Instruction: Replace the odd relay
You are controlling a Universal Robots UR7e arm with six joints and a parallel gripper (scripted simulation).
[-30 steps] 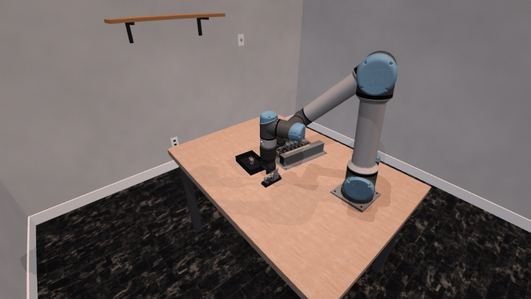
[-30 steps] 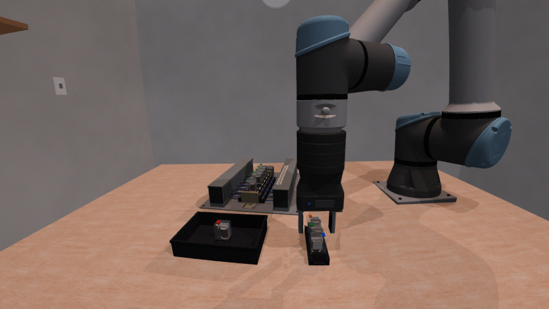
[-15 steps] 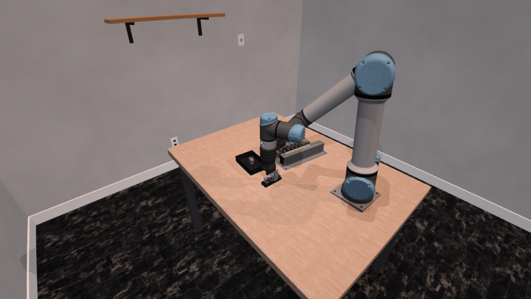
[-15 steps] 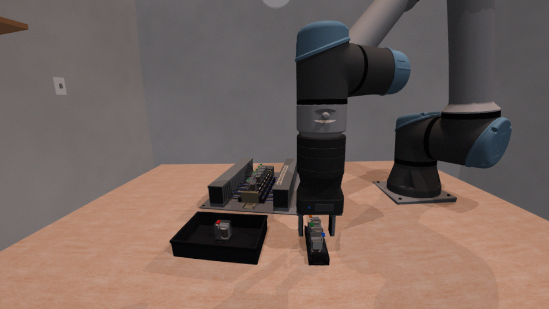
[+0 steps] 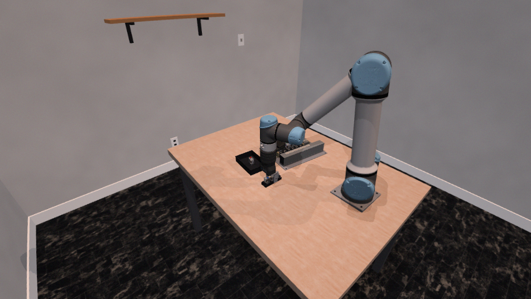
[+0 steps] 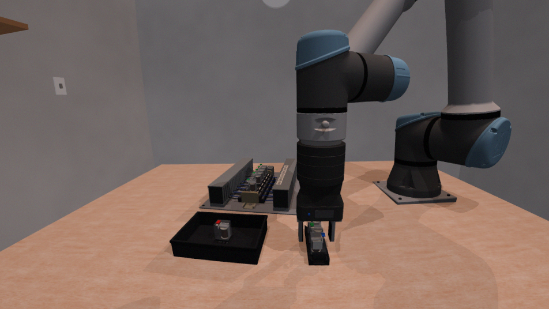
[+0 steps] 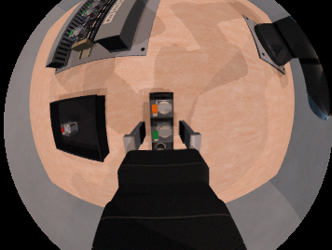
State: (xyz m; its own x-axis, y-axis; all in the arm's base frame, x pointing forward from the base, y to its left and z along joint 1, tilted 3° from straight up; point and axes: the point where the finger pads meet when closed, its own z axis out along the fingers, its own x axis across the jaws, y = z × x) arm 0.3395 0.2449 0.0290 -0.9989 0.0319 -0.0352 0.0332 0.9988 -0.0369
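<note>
Over the slim black rack (image 5: 265,183) (image 6: 318,262) (image 7: 161,94), the black two-finger gripper (image 5: 271,178) (image 6: 316,240) (image 7: 161,128) stands wide open, holding nothing. Its fingers flank the clear-cased spare relay with the green button (image 6: 316,227) (image 7: 163,131). In the wrist view, the orange-buttoned spare relay (image 7: 163,107) sits at that one's twelve o'clock, and the shallow black tray (image 5: 243,167) (image 6: 215,254) (image 7: 101,126) lies at the rack's nine o'clock, containing the red-buttoned relay (image 5: 251,160) (image 6: 222,230) (image 7: 70,128). The grey panel (image 5: 285,167) (image 6: 230,207) (image 7: 135,53) lies toward eleven o'clock.

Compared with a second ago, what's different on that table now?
The gripper has come down a little, its open fingers now lower on either side of the rack of spare relays. Nothing was taken hold of or let go. The red-buttoned relay still sits in the tray, and the rack hasn't moved.
</note>
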